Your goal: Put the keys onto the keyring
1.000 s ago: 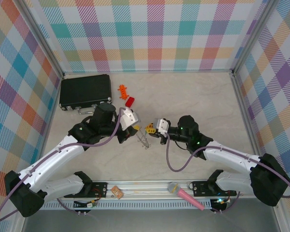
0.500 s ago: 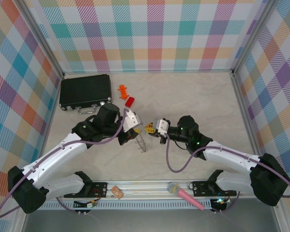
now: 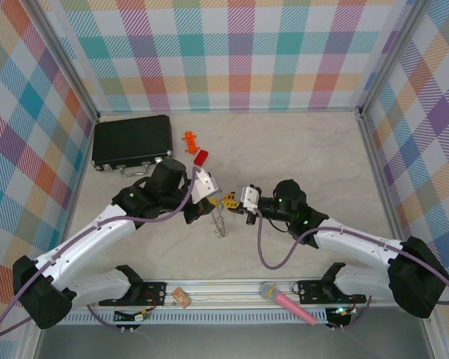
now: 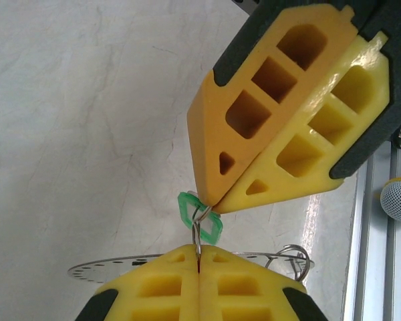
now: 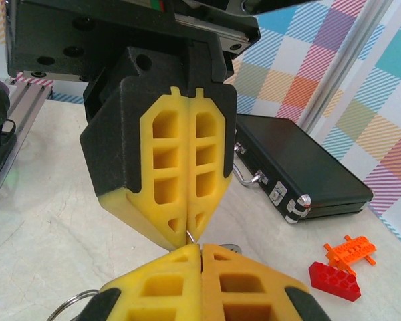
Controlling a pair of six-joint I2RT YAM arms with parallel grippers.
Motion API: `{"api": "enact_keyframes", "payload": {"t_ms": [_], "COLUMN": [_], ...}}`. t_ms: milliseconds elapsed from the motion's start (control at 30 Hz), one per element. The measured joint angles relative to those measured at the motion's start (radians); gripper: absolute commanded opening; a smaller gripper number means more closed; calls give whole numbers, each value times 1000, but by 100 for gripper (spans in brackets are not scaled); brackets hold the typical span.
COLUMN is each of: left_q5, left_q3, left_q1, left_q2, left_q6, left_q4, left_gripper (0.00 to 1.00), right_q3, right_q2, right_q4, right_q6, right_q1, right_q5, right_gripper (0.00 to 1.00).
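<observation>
- L fingers [image 4: 160,284] closed on large thin flat silver metal keyring [image 4: 120,265].
- R fingers [image 4: 254,114] closed, pinching tiny green-plastic-headed key [image 4: 214,229], tip-to-tip w/ L, above pale tabletop [image 4: 87,134].

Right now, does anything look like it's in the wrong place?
Yes: a pink toy microphone with a grey mesh head lies slanted on the silver metal rail beside the right arm's base, off the marbled tabletop.
</observation>
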Motion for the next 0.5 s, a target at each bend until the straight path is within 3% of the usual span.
{"api": "enact_keyframes", "payload": {"t_ms": [500], "left_q5": [-1], "left_q3": [3], "left_q1": [0], "left_q2": [0], "left_q6": [-8], "left_q4": [-3], "left_gripper": [0], "right_q3": [0], "right_q2": [2], "right_q4": [0], "right_q6": [0], "right_q1": [4], "right_q5": [5], "right_gripper": [0]}}
